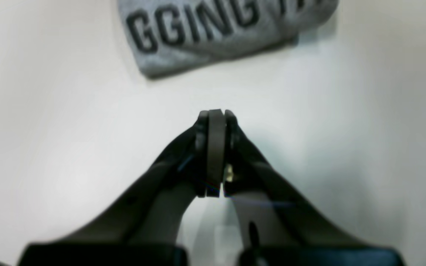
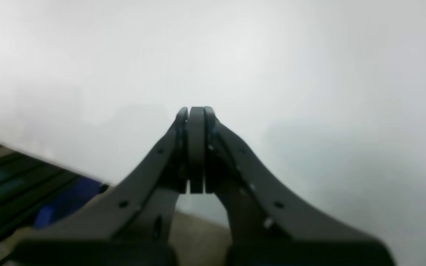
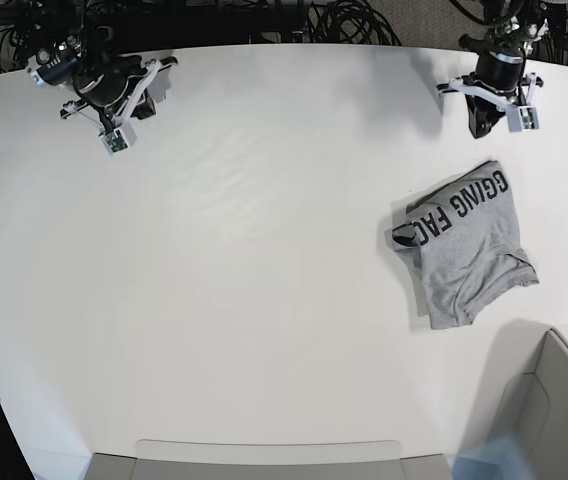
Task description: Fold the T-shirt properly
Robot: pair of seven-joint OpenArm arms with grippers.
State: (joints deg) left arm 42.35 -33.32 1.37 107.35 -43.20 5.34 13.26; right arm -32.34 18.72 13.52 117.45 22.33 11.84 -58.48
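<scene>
1. T-shirt (image 3: pixel 467 255) lies folded into a compact grey bundle on the white bench (image 3: pixel 244 250), toward the base view's right side.
2. We read black block letters along its upper edge, "GGING" showing in the left wrist view (image 1: pixel 213 33).
3. We see one loose flap of fabric sticking out at the bundle's left side.
4. Our left claw (image 1: pixel 216 114) has its tips pressed together with nothing between them, above bare bench, apart from the shirt.
5. Our right claw (image 2: pixel 196 111) is likewise pressed together and holds nothing, near the far bench edge, well apart from the shirt.
</scene>
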